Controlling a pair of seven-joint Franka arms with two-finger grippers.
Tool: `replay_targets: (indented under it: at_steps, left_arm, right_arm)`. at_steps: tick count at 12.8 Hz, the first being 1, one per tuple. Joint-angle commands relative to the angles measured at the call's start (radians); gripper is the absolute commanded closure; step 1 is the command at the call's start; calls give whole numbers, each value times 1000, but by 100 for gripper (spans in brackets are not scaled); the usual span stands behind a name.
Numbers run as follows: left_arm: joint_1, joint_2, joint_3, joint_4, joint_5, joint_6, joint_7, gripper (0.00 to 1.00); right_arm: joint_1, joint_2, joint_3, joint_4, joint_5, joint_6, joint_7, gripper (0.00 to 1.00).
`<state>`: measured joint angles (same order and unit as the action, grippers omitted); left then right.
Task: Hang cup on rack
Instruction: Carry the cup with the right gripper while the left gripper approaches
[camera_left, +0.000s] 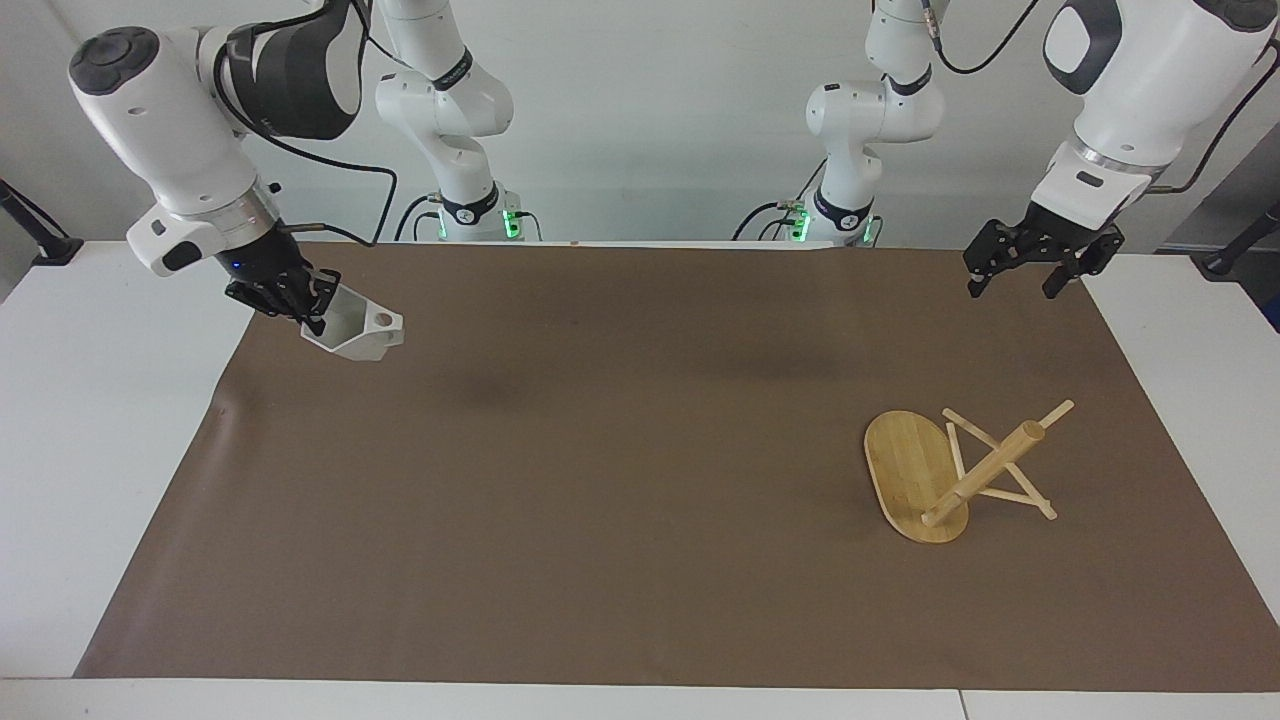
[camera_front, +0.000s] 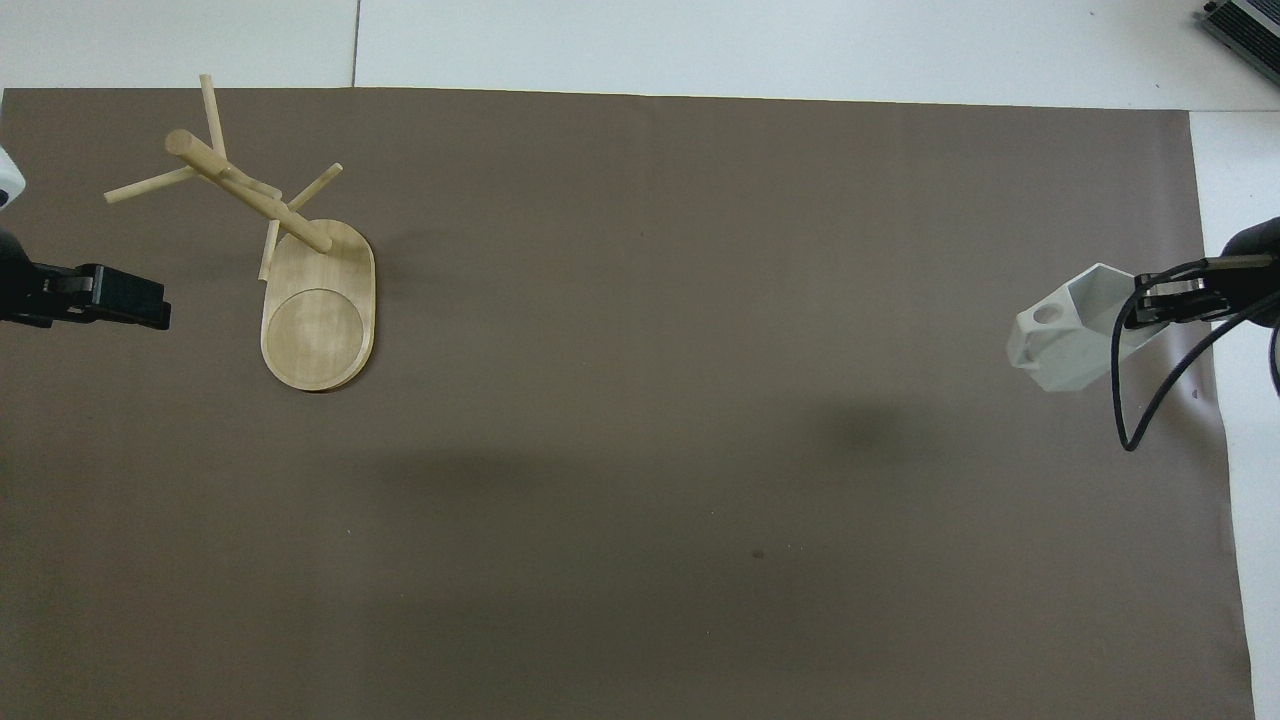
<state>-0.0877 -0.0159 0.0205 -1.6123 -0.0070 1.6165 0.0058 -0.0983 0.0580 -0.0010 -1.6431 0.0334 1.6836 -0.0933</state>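
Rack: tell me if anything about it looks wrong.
The rack is upright at the left arm's end of the table: its oval base lies flat, and the post stands up from it, its pegs in the air. The right gripper holds the cup in the air.

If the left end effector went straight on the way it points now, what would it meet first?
The left end effector hangs open, pointing down at the brown mat near the left arm's end of the table. It would probably meet bare mat first. The rack stands farther from the robots, apparently off that line; depth is uncertain.
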Motion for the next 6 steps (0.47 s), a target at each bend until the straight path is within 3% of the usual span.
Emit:
replay_targets:
  at_steps: [1, 6]
  left_arm:
    - [-4, -45, 7, -67, -5, -6, -53, 0]
    - [-18, -56, -1, -89, -45, 5, -412, 0]
  right_arm:
    - [-11, -24, 12, 8, -6, -50, -6, 100]
    - [-8, -56, 30, 8, -4, -137, 1, 100]
